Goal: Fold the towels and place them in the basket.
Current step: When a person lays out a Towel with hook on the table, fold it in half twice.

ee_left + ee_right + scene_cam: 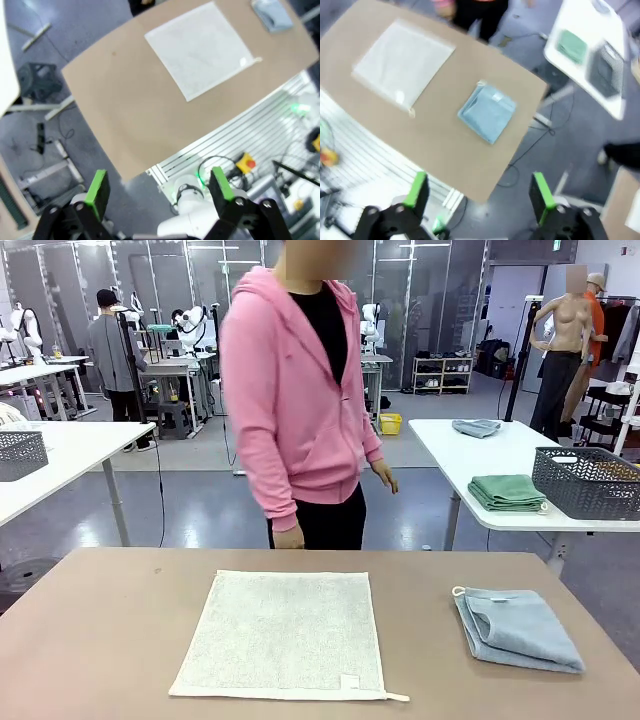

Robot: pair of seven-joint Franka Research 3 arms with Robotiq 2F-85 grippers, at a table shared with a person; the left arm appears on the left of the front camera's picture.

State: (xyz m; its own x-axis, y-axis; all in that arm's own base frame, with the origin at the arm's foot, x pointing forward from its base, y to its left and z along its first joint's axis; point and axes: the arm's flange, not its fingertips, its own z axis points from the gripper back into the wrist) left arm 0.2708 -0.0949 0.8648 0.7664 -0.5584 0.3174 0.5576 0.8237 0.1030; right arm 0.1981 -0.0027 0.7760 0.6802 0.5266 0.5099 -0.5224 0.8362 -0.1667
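Note:
A cream-white towel (pixel 285 633) lies spread flat in the middle of the brown table (pixel 110 640); it also appears from above (pixel 200 47) (pixel 402 52). To its right rests a light blue towel (pixel 520 628), folded, with a white tag (pixel 487 112); its corner shows at the top of the left wrist view (pixel 271 12). My left gripper (pixel 162 187) hangs open high above the table's near edge, nothing between its fingers. My right gripper (pixel 479 195) is open too, high above the table's right corner. A person in a pink hoodie (pixel 295 390) stands at the far side.
Another white table (pixel 470 455) at the back right carries a dark grey mesh basket (pixel 590 483), a folded green towel (pixel 508 492) and a grey cloth (pixel 476 427). A second grey basket (pixel 20 455) sits on a table at the left.

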